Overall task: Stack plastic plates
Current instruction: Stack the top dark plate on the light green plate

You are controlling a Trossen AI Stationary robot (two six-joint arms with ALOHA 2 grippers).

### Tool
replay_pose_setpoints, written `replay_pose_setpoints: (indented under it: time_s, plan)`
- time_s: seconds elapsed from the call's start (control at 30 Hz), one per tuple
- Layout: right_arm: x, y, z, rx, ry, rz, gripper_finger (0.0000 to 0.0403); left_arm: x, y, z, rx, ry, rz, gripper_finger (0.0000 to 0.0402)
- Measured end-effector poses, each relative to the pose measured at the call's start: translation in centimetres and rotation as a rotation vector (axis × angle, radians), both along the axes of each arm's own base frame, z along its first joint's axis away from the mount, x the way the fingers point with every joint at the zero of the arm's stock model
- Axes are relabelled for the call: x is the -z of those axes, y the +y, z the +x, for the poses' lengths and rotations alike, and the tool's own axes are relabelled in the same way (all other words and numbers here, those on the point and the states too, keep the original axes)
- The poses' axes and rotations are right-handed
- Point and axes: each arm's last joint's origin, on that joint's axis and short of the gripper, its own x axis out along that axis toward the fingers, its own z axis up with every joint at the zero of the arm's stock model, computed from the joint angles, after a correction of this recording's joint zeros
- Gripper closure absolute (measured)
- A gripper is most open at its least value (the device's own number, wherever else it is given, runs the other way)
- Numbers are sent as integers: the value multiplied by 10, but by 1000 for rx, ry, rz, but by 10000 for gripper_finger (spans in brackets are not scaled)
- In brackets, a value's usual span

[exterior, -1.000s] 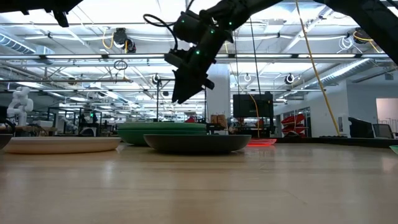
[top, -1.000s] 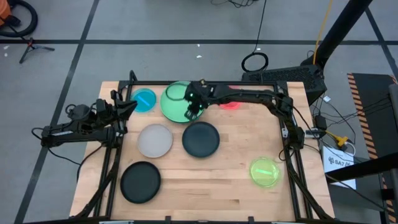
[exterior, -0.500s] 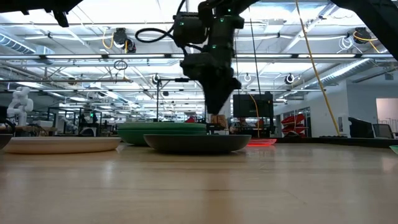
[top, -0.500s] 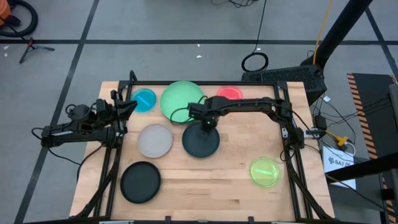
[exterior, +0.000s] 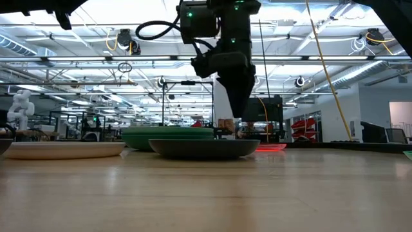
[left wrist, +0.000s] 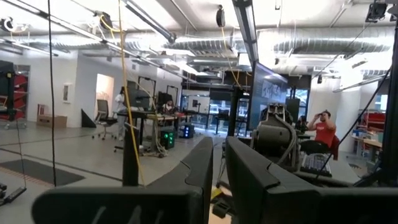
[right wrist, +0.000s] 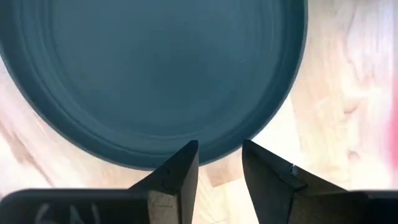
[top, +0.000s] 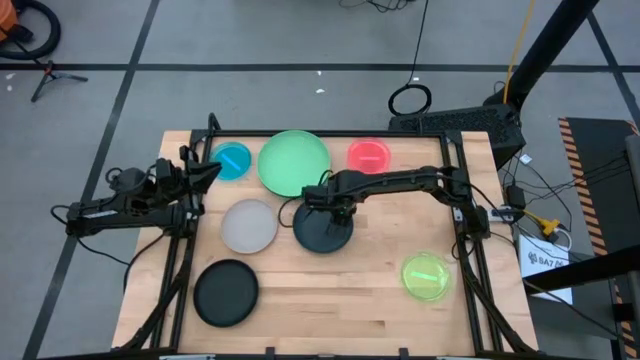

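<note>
The right gripper (top: 337,207) pointed straight down over the dark plate's (top: 323,226) far rim, fingers (right wrist: 180,171) slightly apart and straddling the edge. Its tips were visible above that rim in the low view. A second earlier it hung above the green plate (top: 293,162) beyond.

7 plates (top: 322,226) spread apart on table (top: 370,290).

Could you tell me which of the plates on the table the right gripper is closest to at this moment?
The dark plate in the table's middle: the right gripper hangs right over its far rim. The mint green plate lies just beyond, the grey plate beside it.
</note>
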Motion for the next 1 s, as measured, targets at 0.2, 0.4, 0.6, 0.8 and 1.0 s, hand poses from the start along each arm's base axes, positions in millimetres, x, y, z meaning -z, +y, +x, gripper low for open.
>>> replay_pose_setpoints:
  time_s: [0.2, 0.4, 0.6, 0.8, 1.0]
  plan:
    - [-2, 11, 1, -175, -5, -16, 287, 3, 0, 1, 2, 31, -9, 350]
    - [-9, 15, -6, -274, -127, -34, 287, 3, 0, 1, 4, 29, -16, 350]
    - [-1, 0, -40, -254, -317, -100, 287, 3, 0, 1, 5, 29, -17, 350]
    - [20, -19, -66, -64, -557, -121, 287, 2, 0, 1, 3, 16, -11, 350]
    - [55, -25, -83, 25, -650, -116, 285, 1, 0, 0, -7, 20, 12, 350]
